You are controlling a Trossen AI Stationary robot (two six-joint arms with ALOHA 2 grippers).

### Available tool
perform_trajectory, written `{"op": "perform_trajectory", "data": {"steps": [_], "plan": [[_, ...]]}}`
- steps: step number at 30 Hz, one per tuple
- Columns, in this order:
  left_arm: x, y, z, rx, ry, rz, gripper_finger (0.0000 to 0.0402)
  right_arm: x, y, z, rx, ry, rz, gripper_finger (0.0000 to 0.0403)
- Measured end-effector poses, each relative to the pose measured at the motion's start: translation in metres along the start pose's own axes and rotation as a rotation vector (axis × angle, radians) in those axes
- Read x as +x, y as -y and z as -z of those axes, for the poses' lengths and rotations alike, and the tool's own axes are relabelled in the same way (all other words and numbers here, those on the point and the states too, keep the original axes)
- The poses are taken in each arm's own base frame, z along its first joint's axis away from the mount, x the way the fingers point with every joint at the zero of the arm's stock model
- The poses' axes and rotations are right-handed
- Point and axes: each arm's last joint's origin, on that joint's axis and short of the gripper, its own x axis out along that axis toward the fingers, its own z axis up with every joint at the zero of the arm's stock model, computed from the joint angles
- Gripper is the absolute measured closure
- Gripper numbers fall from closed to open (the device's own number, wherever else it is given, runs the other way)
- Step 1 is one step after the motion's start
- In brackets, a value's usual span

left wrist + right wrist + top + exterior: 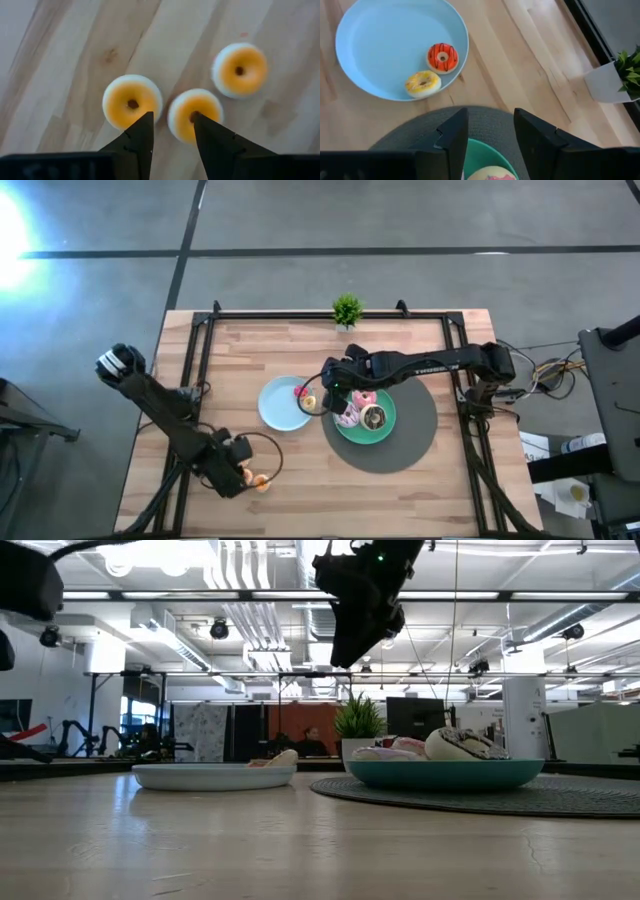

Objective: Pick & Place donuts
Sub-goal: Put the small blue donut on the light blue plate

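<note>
My right gripper [322, 392] hangs over the gap between the round light-blue plate [275, 412] and the round green plate [385, 428] on the dark grey round mat [415, 435]. My left gripper [245, 478] sits near the table's front-left, right by some small orange mini donuts [260, 481].

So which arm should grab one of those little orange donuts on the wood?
The left: its gripper hangs open right above the small orange ring donuts, while the right gripper is up over the plates.

Two dark jointed arms, black wedge-shaped pincer fingers [145, 137], trailing cables.
</note>
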Motion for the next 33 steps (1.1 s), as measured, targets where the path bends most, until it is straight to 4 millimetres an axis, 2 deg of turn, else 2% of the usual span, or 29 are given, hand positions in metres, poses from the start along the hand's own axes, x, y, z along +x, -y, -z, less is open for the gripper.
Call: {"op": "perform_trajectory", "data": {"steps": [7, 15, 20, 28, 33], "plan": [[0.007, 0.008, -0.003, -0.06, 0.037, -0.069, 0.029, -0.001, -0.004, 0.003, -0.011, 0.004, 0.012, 0.0253], [0.004, 0.001, -0.004, -0.239, 0.062, -0.058, 0.029, 0.0, -0.005, 0.003, -0.015, 0.005, 0.016, 0.025], [0.013, 0.006, -0.006, -0.269, 0.031, -0.043, 0.029, 0.0, -0.004, 0.003, -0.017, 0.008, 0.019, 0.0252], [0.027, -0.003, -0.013, -0.358, 0.006, -0.168, 0.029, 0.0, -0.004, 0.002, -0.013, 0.013, 0.026, 0.0252], [0.031, -0.004, -0.015, -0.326, -0.001, -0.186, 0.03, 0.0, -0.004, 0.002, -0.012, 0.013, 0.026, 0.0256]]}}
